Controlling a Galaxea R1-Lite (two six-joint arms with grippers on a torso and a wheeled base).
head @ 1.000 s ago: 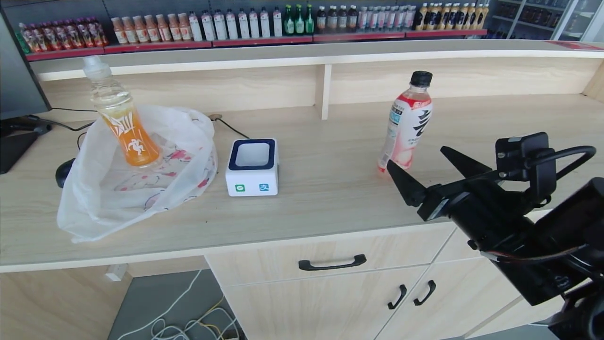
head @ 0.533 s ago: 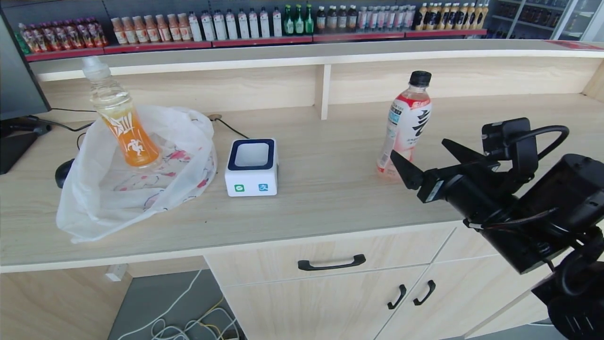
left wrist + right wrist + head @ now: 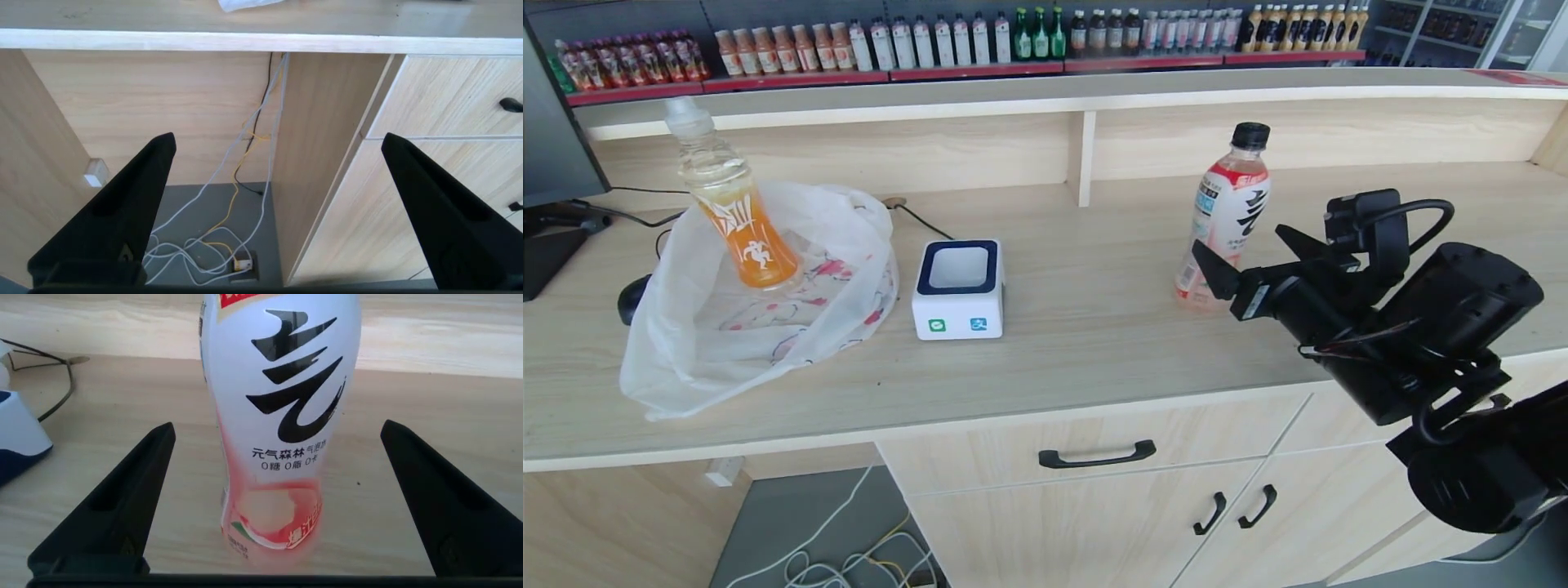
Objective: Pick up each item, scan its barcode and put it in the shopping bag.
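A pink-and-white drink bottle [image 3: 1227,214] with a black cap stands upright on the wooden counter [image 3: 1094,327], right of centre. My right gripper [image 3: 1250,253] is open at the height of the bottle's lower half, one finger in front of its base, one to its right. From the right wrist the bottle [image 3: 278,425] stands between the two open fingers [image 3: 114,514], not touched. A white barcode scanner [image 3: 958,287] sits mid-counter. At the left, an orange drink bottle [image 3: 731,200] stands tilted inside the white shopping bag [image 3: 760,310]. My left gripper [image 3: 278,212] hangs open in front of the counter edge, holding nothing.
A monitor [image 3: 556,122] with its cables stands at the far left, and a black mouse [image 3: 633,298] lies beside the bag. A raised back ledge [image 3: 1086,98] runs behind the counter. Drawers and cupboard handles [image 3: 1097,456] are below the front edge. Loose cables [image 3: 237,212] lie on the floor beneath.
My right gripper has moved towards the pink bottle, so its open fingers now flank the lower part. The bottles, bag and scanner have not moved.
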